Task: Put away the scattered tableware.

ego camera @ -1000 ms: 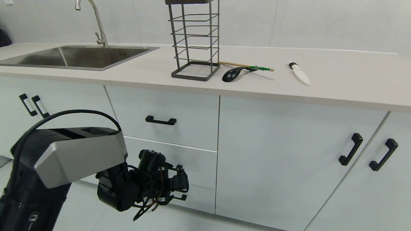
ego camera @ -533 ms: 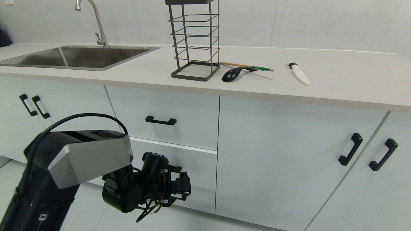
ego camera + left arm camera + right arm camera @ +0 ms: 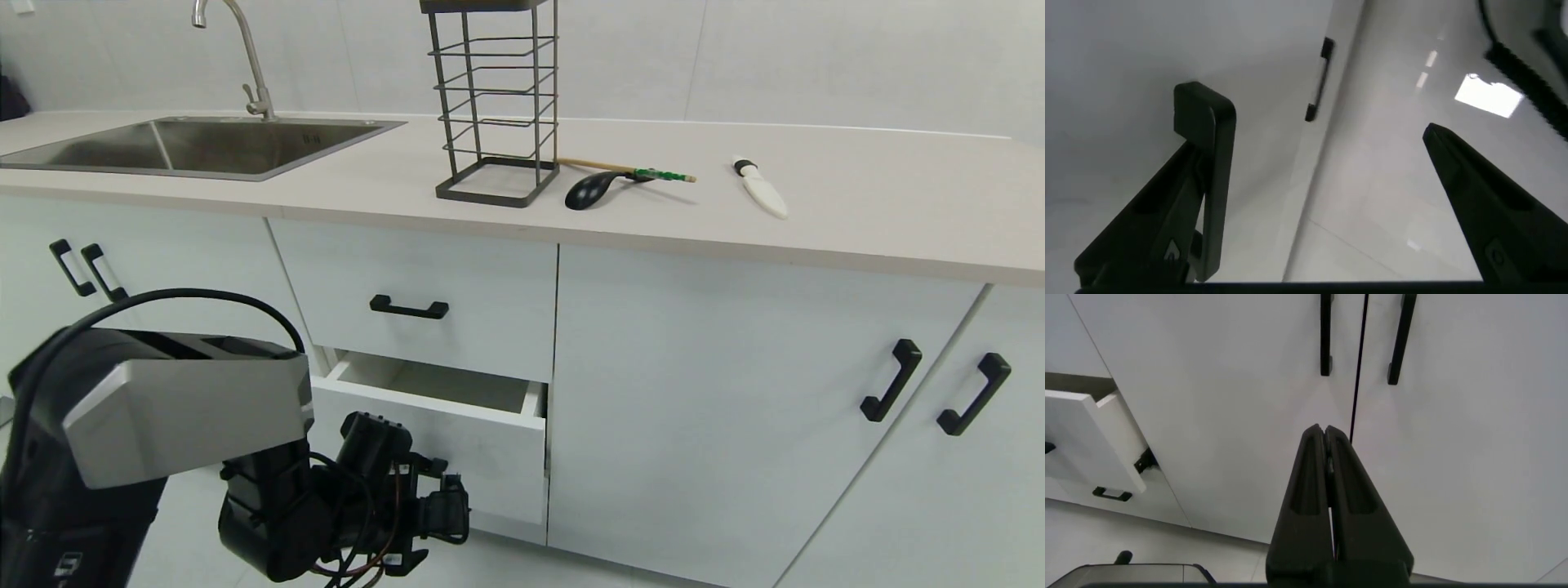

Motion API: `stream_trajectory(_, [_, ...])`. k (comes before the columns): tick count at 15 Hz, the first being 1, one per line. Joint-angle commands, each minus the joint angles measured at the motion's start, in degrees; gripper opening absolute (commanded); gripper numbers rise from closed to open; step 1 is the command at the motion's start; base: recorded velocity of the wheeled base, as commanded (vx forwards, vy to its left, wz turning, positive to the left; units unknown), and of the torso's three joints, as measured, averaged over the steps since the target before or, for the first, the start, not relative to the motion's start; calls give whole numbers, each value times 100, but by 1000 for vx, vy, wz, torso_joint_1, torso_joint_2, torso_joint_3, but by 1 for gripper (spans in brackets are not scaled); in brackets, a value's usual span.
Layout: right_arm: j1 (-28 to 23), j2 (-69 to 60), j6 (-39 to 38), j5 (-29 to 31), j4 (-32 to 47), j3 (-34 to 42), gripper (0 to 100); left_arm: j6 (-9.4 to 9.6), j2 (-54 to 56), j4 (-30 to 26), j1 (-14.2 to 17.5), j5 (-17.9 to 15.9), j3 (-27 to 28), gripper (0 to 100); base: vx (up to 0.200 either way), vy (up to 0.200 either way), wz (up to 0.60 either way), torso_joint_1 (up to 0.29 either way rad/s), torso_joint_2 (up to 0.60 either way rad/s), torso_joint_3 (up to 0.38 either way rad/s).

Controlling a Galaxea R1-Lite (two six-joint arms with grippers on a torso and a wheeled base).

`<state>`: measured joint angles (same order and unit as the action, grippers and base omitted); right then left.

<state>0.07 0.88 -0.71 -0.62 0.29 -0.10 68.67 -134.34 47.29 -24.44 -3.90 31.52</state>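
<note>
Hooking the handle (image 3: 1204, 163) of the half-open drawer (image 3: 433, 420) beneath the rack (image 3: 494, 106), left end effector (image 3: 441, 523) spread wide, likely readying room for the spoon (image 3: 592, 189).

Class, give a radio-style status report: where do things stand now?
Left gripper open at part-open lower drawer. Right gripper shut. Spoon, chopsticks, knife on counter.

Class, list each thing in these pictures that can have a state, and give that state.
lower drawer: partly open
upper drawer: shut
cabinet door beside the drawers: shut
wire rack: upright
left gripper: open, at the lower drawer's front
right gripper: shut, empty
</note>
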Motion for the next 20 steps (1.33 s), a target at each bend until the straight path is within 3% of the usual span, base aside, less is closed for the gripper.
stream_trajectory(1, [1,9,0,1,-3,1,0,-3,242,53,1,21,-173,100,0,0,0,0,0,0])
stream_trajectory(6, [1,9,0,1,-3,1,0,-3,980,53,-43,12,-709,100,0,0,0,0,0,0])
stream_trajectory(9, [1,9,0,1,-3,1,0,-117,2439,-71,-456,21,-1386,100,0,0,0,0,0,0])
stream_trajectory(12, [1,9,0,1,6,1,0,-548,3529,-589,-922,74,-1658,100,0,0,0,0,0,0])
stream_trajectory(13, [1,9,0,1,6,1,0,-706,3801,-888,-1001,74,-1641,100,0,0,0,0,0,0])
stream_trajectory(14, [1,9,0,-8,6,1,0,-750,4003,-1116,-1010,100,-1562,100,0,0,0,0,0,0])
stream_trajectory(17, [1,9,0,1,6,1,0,-767,4047,-1503,-869,126,-902,100,0,0,0,0,0,0])
stream_trajectory(20, [1,9,0,1,-3,1,0,-759,3318,-1600,-641,126,-182,100,0,0,0,0,0,0])
